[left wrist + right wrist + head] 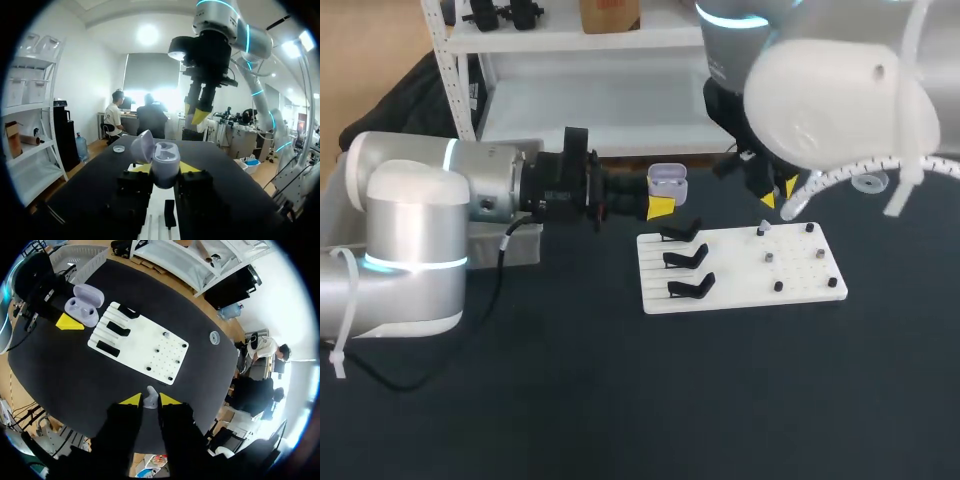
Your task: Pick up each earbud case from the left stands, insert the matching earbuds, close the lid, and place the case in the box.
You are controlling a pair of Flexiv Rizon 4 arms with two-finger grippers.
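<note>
My left gripper (660, 207) is shut on a lavender earbud case (667, 182) with its lid open, held near the white board's left end. In the left wrist view the case (165, 161) sits upright between the yellow tips. My right gripper (150, 399) is shut on a small grey earbud (150, 401), high above the board (131, 335) and to the right of the case (82, 307). Three black stands (685, 258) on the board's left side are bare. One small earbud sits on a peg on its right side.
A small clear round disc (868, 182) lies on the dark table behind and to the right of the board. A grey bin (75, 255) stands at the table's left edge, behind my left arm.
</note>
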